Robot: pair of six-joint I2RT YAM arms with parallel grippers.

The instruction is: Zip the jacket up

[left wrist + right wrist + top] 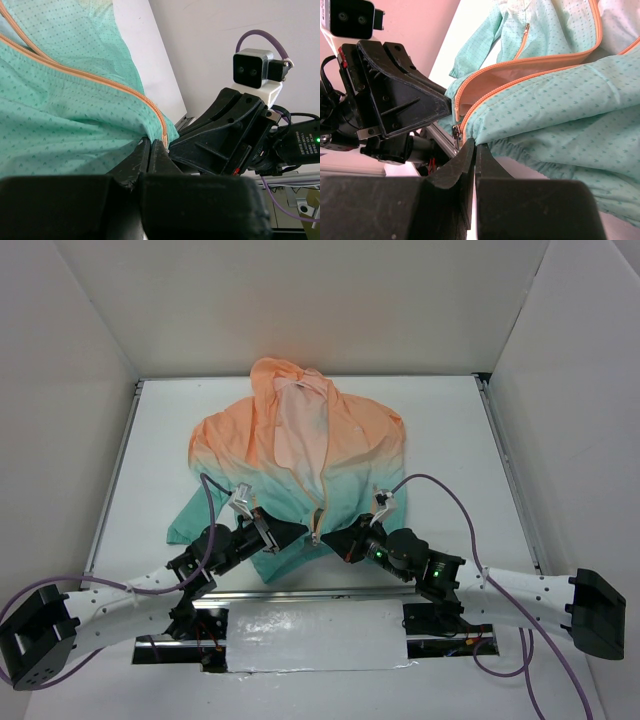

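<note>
The jacket (300,455) lies on the table, peach hood at the far side and teal hem held up off it toward me. Its orange front zipper (322,490) is open, pale lining showing between the tapes (520,67). The small metal slider (455,134) sits at the bottom end by the hem. My left gripper (300,532) is shut on the teal hem left of the zipper's bottom end (151,143). My right gripper (337,538) is shut on the teal hem just right of the slider (475,145). The two grippers nearly touch, tip to tip.
The table's metal front rail (330,592) runs just below the hem. White walls enclose the table on three sides. A pocket zip (522,37) shows on the far front panel. The right gripper's body (225,135) fills the right of the left wrist view.
</note>
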